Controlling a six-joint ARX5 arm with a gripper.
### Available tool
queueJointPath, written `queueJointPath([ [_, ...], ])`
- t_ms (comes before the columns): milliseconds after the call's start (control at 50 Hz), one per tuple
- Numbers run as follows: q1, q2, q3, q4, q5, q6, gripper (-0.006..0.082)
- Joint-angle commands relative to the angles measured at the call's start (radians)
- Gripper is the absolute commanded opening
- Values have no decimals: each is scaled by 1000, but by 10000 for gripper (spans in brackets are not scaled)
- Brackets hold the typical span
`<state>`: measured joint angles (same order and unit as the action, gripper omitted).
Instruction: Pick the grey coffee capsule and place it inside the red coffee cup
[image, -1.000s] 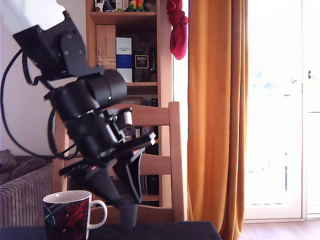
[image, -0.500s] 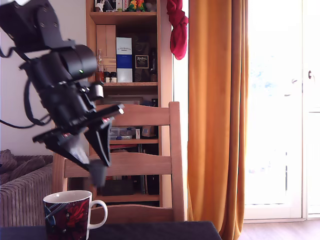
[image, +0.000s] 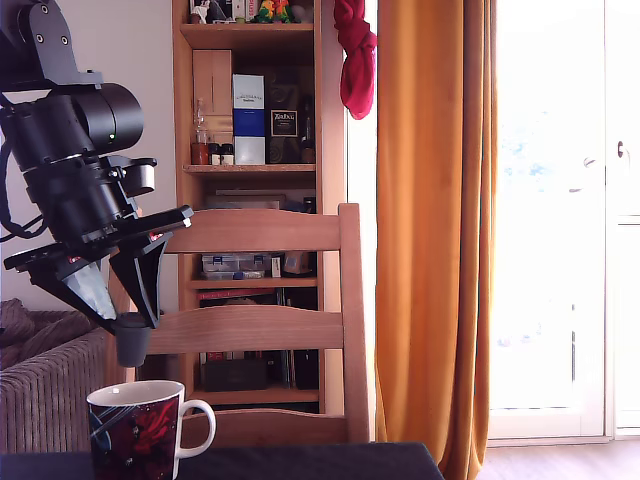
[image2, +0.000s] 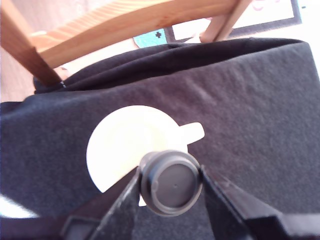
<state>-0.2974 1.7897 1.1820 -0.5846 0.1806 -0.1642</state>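
The gripper (image: 132, 335) has its fingers closed on the grey coffee capsule (image: 131, 343), which hangs in the air above the red coffee cup (image: 135, 430). From the wrist view it looks only partly over the opening, so letting go now might bounce it off the rim onto the dark cloth (image2: 240, 110)

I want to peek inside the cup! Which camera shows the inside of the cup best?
The wrist view: it looks straight down into the red coffee cup, showing its white inside, partly covered by the grey coffee capsule in the gripper. The exterior view shows only the cup's printed side, rim and handle.
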Motion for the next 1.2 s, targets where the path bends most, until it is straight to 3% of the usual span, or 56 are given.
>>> queueJointPath([
  [0,1,10,2,-9,-3,8,326],
  [120,1,10,2,-29,-6,9,356],
  [260,1,10,2,-37,-6,16,515],
  [360,1,10,2,-47,-6,17,512],
  [420,1,10,2,-48,-6,34,424],
  [560,8,7,2,-53,-24,79,-28],
  [800,10,-54,2,-11,-140,146,-12],
  [1180,54,-286,-36,62,-163,159,-12],
])
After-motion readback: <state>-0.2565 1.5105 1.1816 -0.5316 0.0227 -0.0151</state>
